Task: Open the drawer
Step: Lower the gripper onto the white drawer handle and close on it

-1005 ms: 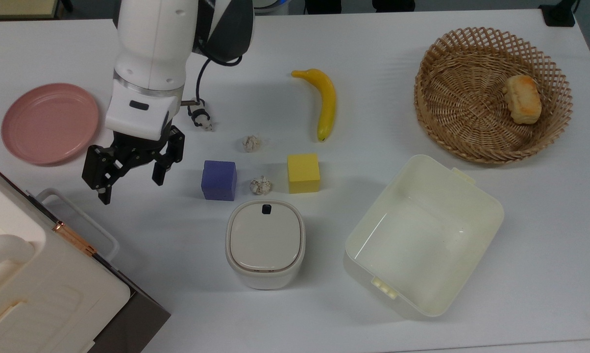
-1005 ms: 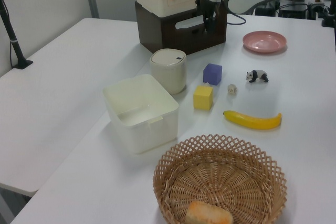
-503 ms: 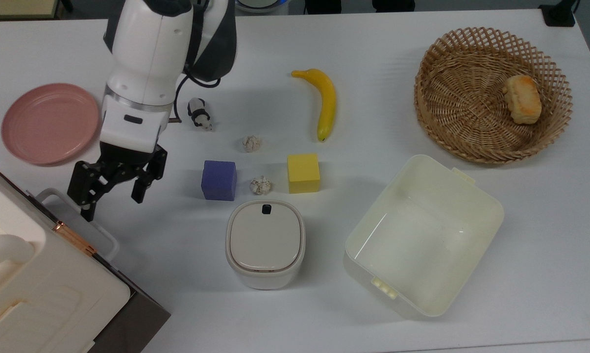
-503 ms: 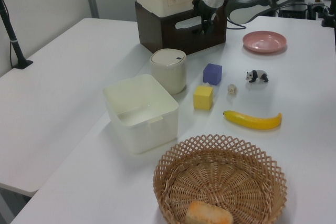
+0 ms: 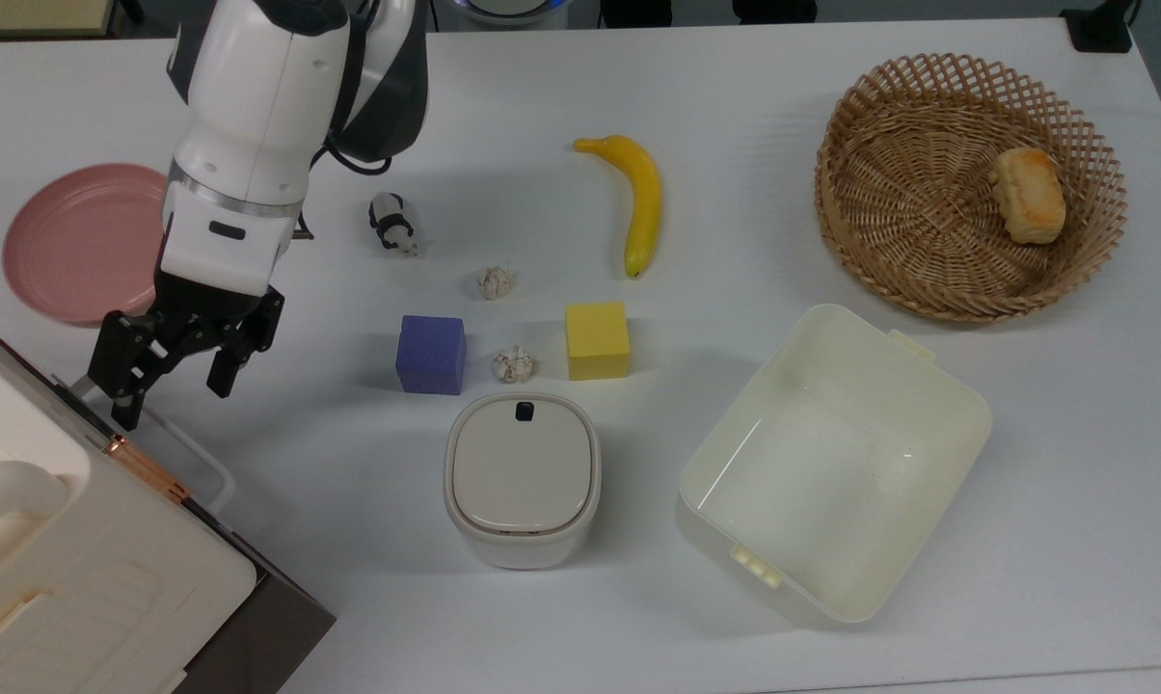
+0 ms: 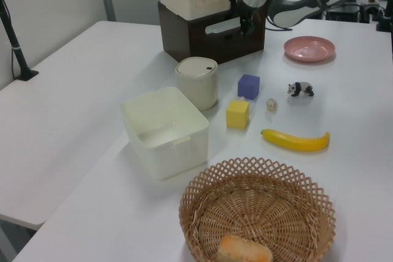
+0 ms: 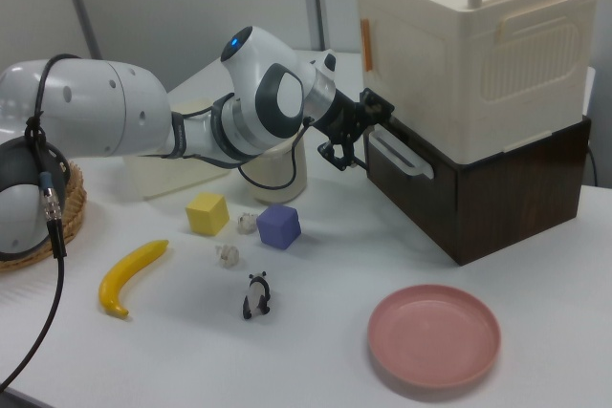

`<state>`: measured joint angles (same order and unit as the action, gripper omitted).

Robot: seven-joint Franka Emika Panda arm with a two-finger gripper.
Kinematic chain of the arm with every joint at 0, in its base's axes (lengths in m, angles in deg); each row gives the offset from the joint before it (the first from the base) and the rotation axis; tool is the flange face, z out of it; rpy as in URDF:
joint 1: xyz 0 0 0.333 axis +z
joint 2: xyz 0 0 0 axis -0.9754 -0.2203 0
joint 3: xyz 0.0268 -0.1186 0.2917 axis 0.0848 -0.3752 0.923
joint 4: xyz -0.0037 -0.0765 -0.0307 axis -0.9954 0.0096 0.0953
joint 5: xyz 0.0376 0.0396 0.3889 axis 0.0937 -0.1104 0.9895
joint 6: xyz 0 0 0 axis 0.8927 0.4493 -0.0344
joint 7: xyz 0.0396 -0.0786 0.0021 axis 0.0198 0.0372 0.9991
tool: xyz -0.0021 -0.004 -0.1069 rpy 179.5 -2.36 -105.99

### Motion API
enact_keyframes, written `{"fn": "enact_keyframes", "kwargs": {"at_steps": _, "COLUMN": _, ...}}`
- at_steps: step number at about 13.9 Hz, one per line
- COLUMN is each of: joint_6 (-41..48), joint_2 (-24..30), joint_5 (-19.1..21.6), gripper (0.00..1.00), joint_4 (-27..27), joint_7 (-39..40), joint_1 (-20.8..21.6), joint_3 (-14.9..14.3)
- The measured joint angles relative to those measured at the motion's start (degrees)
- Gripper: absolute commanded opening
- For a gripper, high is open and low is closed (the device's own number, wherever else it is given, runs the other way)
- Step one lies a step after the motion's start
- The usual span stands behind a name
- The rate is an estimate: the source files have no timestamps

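The drawer point(image 7: 475, 200) sits shut at the cabinet's point(image 7: 478, 54) base, at the table's point(image 5: 754, 116) corner in the top view's lower left; its white loop handle point(image 7: 399, 156) juts from the dark front; the gripper point(image 5: 171, 381), fingers spread and grasping nothing, hangs at the handle's end nearest the pink plate point(image 5: 74, 241); bare table lies between the handle and the purple cube point(image 5: 431, 354); the lidded bin point(image 5: 522, 477) stands well apart.

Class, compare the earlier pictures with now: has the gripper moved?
Yes. In the top view the gripper has shifted toward the top view's left, away from the purple cube, reaching the drawer's white handle.
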<state>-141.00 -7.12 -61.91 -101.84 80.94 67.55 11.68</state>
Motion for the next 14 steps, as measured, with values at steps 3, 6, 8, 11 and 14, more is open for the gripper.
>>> {"fn": "enact_keyframes", "kwargs": {"at_steps": 3, "joint_6": 0.0, "joint_2": -0.6, "joint_5": -1.1, "gripper": 0.81, "joint_4": -0.1, "joint_7": 0.0, "joint_1": 0.0, "joint_3": 0.0}}
{"fn": "enact_keyframes", "kwargs": {"at_steps": 6, "joint_6": 0.0, "joint_2": -1.4, "joint_5": -2.9, "gripper": 0.75, "joint_4": -0.1, "joint_7": 0.0, "joint_1": 0.0, "joint_3": 0.0}}
{"fn": "enact_keyframes", "kwargs": {"at_steps": 8, "joint_6": 0.0, "joint_2": -1.7, "joint_5": -3.9, "gripper": 0.72, "joint_4": -0.1, "joint_7": 0.0, "joint_1": 0.0, "joint_3": 0.0}}
{"fn": "enact_keyframes", "kwargs": {"at_steps": 11, "joint_6": -0.1, "joint_2": -1.8, "joint_5": -4.3, "gripper": 0.68, "joint_4": -0.1, "joint_7": 0.0, "joint_1": 0.0, "joint_3": 0.0}}
{"fn": "enact_keyframes", "kwargs": {"at_steps": 14, "joint_6": -0.1, "joint_2": -1.8, "joint_5": -4.3, "gripper": 0.6, "joint_4": -0.1, "joint_7": 0.0, "joint_1": 0.0, "joint_3": 0.0}}
